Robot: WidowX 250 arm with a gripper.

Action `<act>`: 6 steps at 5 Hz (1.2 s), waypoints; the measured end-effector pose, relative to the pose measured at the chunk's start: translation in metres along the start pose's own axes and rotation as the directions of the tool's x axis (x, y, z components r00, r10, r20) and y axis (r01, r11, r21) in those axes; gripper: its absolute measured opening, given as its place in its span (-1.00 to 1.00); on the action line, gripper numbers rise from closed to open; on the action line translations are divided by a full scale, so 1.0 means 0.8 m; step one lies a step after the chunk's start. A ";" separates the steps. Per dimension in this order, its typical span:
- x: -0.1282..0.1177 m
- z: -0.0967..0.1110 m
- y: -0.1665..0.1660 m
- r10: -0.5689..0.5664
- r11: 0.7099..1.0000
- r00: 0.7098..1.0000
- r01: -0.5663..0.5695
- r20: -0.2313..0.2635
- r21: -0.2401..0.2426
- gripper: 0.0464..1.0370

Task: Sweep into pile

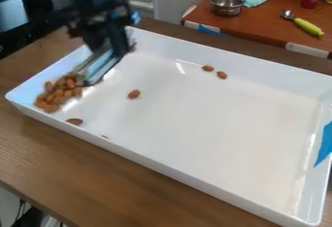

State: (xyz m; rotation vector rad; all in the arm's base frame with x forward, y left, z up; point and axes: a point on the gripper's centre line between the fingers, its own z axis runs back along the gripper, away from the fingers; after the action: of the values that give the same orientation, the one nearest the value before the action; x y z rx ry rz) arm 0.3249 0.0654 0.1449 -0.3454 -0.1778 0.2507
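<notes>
The pile (58,93) is being bordered by the jaws; whether these are being clenched cannot be told. Low, light strokes along the tray (272,71) are being called for: first for the loose nut (134,94) near the jaws, then the front nut (74,121) below them, then the pair (222,75) well beyond.

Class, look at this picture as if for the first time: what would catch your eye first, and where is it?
The big white tray stands out first, spread across the middle of the wooden table. Next comes the heap of brown almonds in its left corner, right by the black gripper. A bright blue patch also shows on the tray's right wall.
</notes>
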 end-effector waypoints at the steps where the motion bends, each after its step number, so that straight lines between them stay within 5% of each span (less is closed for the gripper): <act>1: -0.006 -0.015 -0.030 -0.028 1.000 1.000 0.028 0.001 0.002 -0.32; 3: -0.056 -0.068 -0.028 -0.116 0.991 0.993 0.114 0.025 0.067 -0.32; 6: -0.068 -0.083 0.003 -0.194 0.973 0.980 0.185 0.052 0.141 -0.32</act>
State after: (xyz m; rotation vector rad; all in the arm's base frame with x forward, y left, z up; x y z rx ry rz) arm 0.2866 0.0323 0.0758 -0.1833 -0.2552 0.0846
